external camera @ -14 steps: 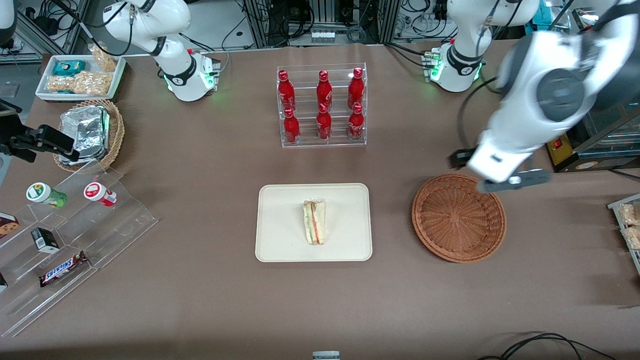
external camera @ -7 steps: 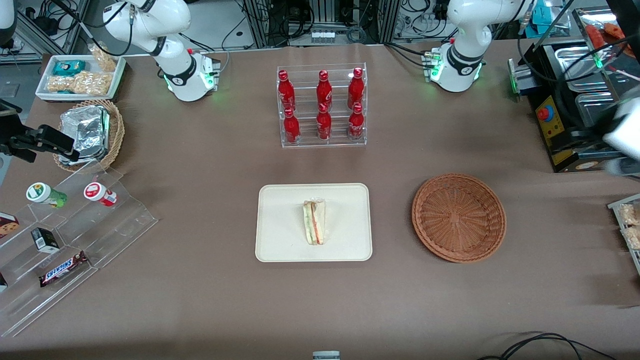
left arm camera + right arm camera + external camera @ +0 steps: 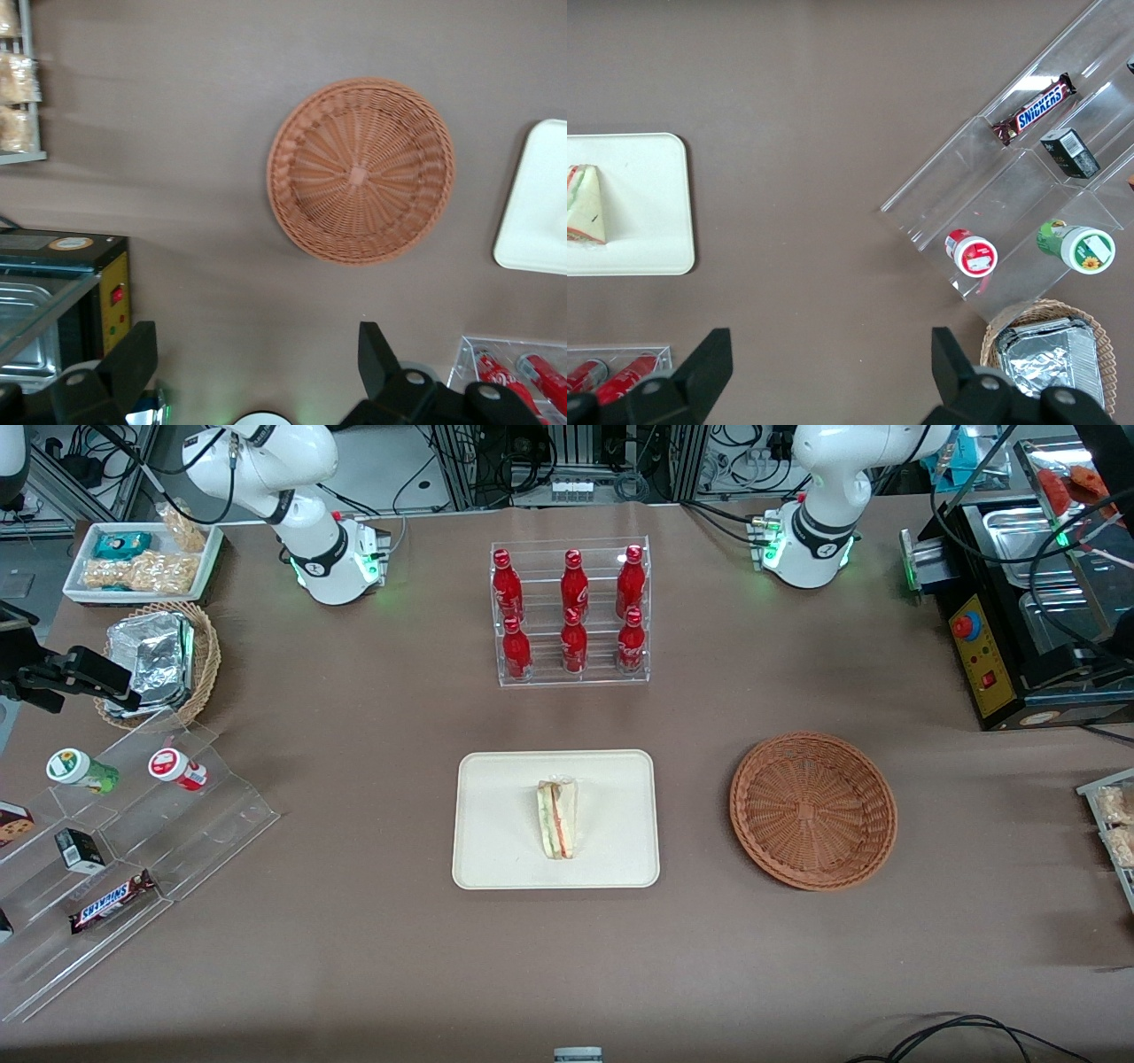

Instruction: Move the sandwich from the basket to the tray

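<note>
The small clear-wrapped triangular sandwich already lies mid-frame on the flat cream rectangular tray, the reddish-brown wicker basket sits empty beside it, and the left gripper, fingers spread with nothing between them, hangs high off to the side of the basket, so the task looks done.

We see only one end of the tray in the left wrist view, the rest cut off. The gripper shows only two dark fingers, bases cropped.
</note>
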### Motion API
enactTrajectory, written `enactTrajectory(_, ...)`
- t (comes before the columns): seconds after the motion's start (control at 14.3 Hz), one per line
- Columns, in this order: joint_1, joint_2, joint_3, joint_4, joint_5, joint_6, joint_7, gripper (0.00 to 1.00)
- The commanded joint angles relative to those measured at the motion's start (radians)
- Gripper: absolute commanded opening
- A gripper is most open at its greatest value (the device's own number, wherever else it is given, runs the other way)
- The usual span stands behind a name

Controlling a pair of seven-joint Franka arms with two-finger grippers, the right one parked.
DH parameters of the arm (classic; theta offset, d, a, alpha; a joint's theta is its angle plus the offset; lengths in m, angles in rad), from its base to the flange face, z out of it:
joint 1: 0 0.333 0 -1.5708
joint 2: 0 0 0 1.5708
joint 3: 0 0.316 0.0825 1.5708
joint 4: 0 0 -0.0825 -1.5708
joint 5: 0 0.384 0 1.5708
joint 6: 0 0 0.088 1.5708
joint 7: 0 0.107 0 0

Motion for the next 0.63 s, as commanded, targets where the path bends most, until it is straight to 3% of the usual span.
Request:
enactTrajectory(0.0, -0.092, -0.058, 0.016, -0.058, -0.004, -0.003, -0.004, 1.0)
enactTrajectory(0.28, -0.08, -0.079, -0.048, -0.053, 0.016, -0.01, 0.0, 1.0)
enactTrajectory(0.56, 0.013, -0.09, -0.151, -0.053, 0.034, -0.013, -0.002, 1.0)
